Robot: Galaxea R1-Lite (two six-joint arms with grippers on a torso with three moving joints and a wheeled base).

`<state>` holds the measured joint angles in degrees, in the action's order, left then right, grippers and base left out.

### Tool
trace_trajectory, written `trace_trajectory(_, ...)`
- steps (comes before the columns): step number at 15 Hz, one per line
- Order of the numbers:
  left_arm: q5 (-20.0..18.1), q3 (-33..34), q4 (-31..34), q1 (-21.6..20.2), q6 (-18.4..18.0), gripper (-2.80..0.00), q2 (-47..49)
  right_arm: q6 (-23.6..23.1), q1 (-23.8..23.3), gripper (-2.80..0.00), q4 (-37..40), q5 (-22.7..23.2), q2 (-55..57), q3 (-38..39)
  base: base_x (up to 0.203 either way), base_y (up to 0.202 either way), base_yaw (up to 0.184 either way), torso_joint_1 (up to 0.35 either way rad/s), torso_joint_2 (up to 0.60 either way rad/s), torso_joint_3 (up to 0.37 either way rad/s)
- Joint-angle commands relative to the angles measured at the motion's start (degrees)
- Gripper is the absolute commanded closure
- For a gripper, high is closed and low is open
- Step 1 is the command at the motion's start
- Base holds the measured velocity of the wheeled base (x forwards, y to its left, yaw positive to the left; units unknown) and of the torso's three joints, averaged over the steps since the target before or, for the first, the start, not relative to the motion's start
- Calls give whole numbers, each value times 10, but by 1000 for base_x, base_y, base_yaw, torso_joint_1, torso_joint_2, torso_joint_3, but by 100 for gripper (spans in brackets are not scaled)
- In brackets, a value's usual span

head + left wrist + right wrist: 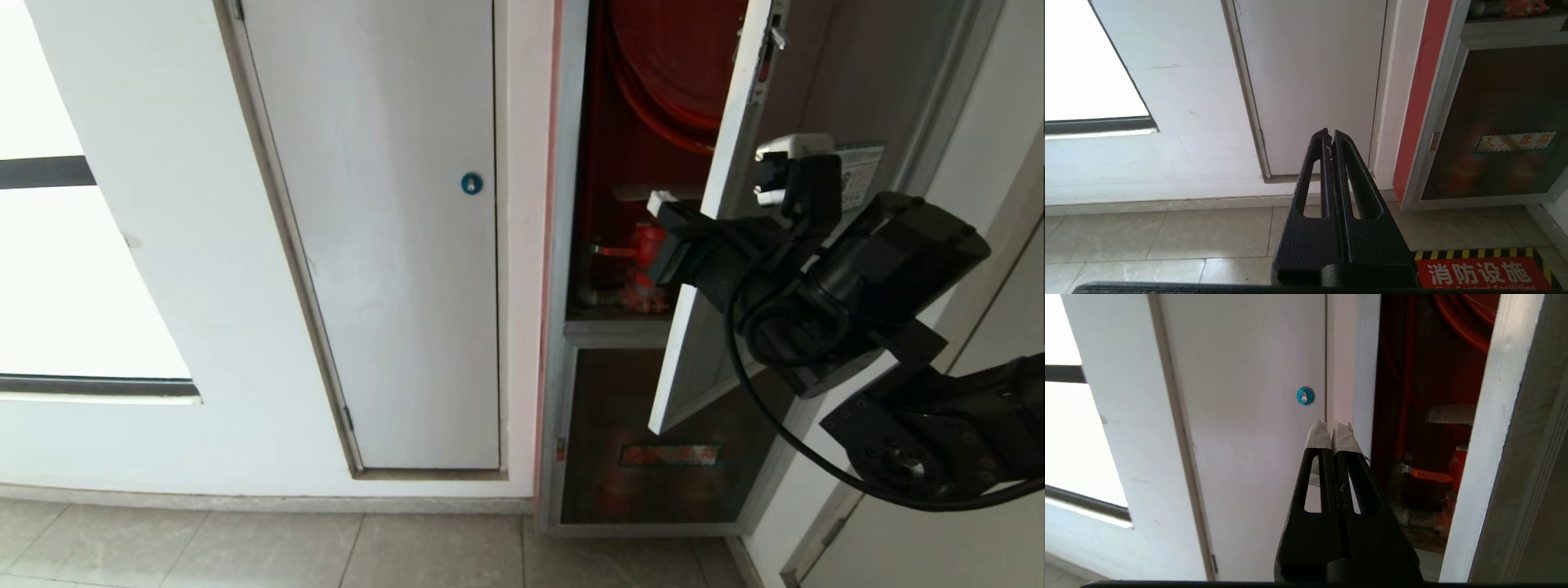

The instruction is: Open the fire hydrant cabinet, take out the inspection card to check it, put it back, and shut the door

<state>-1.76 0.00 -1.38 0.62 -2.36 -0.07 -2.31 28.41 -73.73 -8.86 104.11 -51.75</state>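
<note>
Head view: fire hydrant cabinet (571, 245), tall, framed in silver aluminium, red inside, standing open. Within: coiled red hose reel (669, 73) above, red valve (647, 245) with a thin lever lower down, gritty shelf beneath. Inspection card (1451, 414), thin white sheet with fine print, lying flat inside just above the valve, partly hidden by the door edge. Door (718, 237), swung outward, pale flat edge facing forward, dark tinted glass behind, a green-bordered sticker (861, 171) half covered by the arm. Right gripper (658, 204), black, matte, tapered, fingers (1343, 437) tipped with white tape and pressed together on nothing, poised at the door's free edge before the opening; whether touching it, cannot tell. Left gripper (1329, 134), same slotted black fingers clenched empty, low over beige floor tiles (1167, 232). Alongside: plain white panel door (392, 245) with a round blue lock (471, 184), smaller lower glass panel (653, 433) with a red label, striped red floor marking (1478, 273).
</note>
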Motion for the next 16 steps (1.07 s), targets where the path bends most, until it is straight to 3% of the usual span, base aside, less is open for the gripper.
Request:
trace_trajectory(1,0,8,0,0,0,0,1,-1,-4,0,-28,-14,46,-20,0,0,0,0,0,0)
trace_trajectory(16,0,8,0,0,0,0,1,-12,-28,0,-79,-103,152,-107,0,0,0,0,0,0)
